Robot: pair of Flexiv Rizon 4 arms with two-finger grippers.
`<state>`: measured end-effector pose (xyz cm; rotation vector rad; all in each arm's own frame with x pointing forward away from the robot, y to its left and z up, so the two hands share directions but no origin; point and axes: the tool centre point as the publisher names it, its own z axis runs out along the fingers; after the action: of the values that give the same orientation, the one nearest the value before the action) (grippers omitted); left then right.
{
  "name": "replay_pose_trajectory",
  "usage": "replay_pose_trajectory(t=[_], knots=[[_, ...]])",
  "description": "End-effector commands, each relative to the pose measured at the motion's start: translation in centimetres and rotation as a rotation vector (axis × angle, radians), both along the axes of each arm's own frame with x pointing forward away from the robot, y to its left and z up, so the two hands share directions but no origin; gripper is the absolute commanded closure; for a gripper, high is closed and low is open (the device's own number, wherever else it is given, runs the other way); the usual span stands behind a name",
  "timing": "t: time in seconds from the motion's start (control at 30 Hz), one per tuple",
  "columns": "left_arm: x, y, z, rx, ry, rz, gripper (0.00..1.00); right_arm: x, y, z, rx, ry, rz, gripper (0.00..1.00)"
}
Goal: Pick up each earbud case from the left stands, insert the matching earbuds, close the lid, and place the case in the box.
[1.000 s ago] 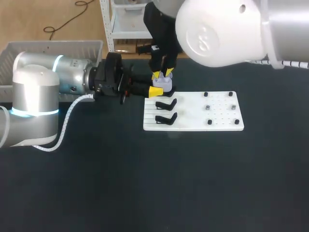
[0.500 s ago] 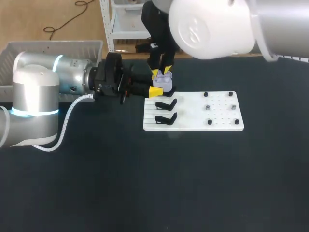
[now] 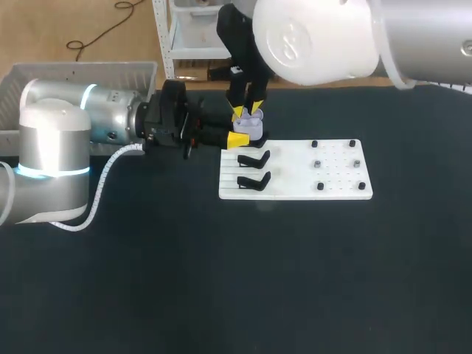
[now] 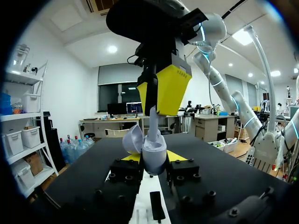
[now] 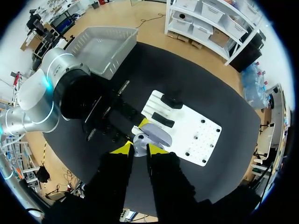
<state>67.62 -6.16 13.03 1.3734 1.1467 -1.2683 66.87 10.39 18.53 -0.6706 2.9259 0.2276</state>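
Left pincer [image 4: 154,157]: clamped on the open earbud case [image 3: 249,127], held between its tips | Right pincer [image 5: 139,150]: narrow, pinching an earbud [image 4: 153,126] directly above the case | Progress, judged: insertion under way; lid-closing and the box [image 3: 81,71] not yet done.

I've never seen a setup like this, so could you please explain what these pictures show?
These are two robot arms at a dark table. One picture looks down from above; the two round ones come from cameras on each wrist. The left gripper, from the side, holds a pale earbud case with its lid open. The right gripper points down from above and pinches what looks like an earbud over the case. On the table lies a white board with black stands; a box sits at the far left.
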Motion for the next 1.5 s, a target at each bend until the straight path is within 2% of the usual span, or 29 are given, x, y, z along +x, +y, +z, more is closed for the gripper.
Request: replay_pose_trajectory(t=[0.03,0.5,1.17,1.23,1.33,1.4,1.43,1.47,1.5], knots=[[0.1,0.0,0.0,0.002,0.0,-0.002,1.0,0.1,0.0,-0.1,0.0,0.004,0.0,1.0],[0.1,0.0,0.0,0.002,0.0,-0.002,1.0,-0.1,-0.2,-1.1,-0.01,0.025,-0.002,1.0],[0.1,0.0,0.0,0.002,0.0,-0.002,1.0,0.3,0.4,-1.4,-0.025,0.027,0.009,1.0],[0.1,0.0,0.0,0.002,0.0,-0.002,1.0,0.4,0.4,-1.4,-0.03,0.027,0.008,0.78],[0.1,0.0,0.0,0.002,0.0,-0.002,1.0,0.4,0.4,-1.3,-0.036,0.026,0.007,0.74],[0.1,0.0,0.0,0.002,0.0,-0.002,1.0,0.4,0.4,-1.2,-0.04,0.024,0.008,0.63],[0.1,0.0,0.0,0.002,0.0,-0.002,1.0,0.4,0.4,-1.2,-0.042,0.023,0.008,0.48],[0.1,0.0,0.0,0.002,0.0,-0.002,1.0,0.4,0.4,-1.1,-0.043,0.023,0.007,0.25],[0.1,0.0,0.0,0.002,0.0,-0.002,1.0,0.4,0.3,-1.1,-0.046,0.024,0.006,0.16]])
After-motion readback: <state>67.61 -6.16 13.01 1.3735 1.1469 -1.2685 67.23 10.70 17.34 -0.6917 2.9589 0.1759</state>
